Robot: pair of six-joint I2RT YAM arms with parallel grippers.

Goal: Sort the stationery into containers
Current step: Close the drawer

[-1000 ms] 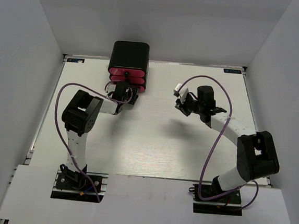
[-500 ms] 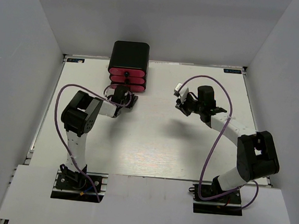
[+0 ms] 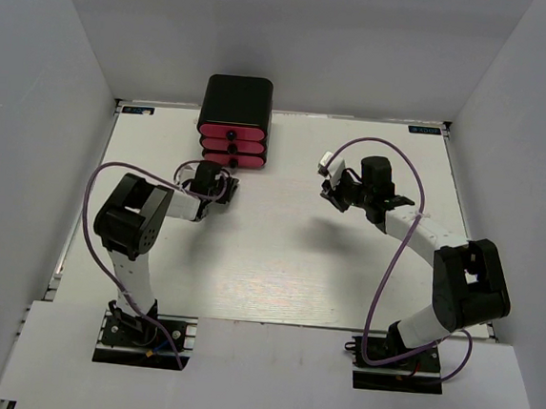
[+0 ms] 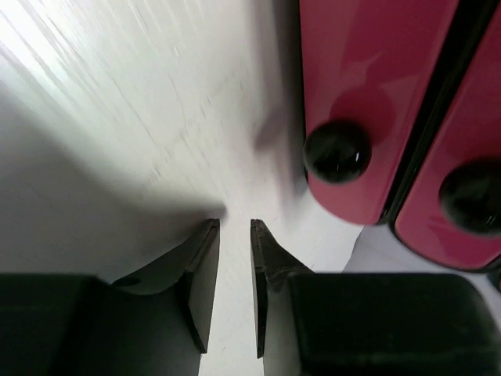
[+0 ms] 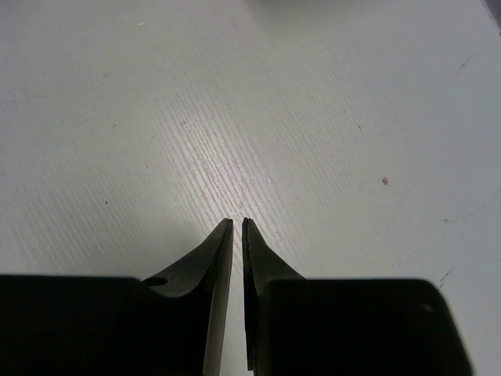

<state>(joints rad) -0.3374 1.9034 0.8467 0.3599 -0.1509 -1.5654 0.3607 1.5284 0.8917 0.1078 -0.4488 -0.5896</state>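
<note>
Small blue sticker (image 3: 426, 130) at far right corner of table (image 3: 277, 262), with pale print, possibly "XDOF", too small to be sure. Second blue sticker (image 3: 140, 110) at far left corner, unreadable. Nothing legible on drawers (image 3: 231, 145), nor in either wrist view.

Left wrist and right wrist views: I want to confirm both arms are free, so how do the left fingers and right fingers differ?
The left fingers stand a narrow gap apart; the right fingers are all but closed. The left fingers sit close in front of the pink-red drawers and their black knobs; the right fingers face only white table. Both pairs are black and hold nothing.
</note>
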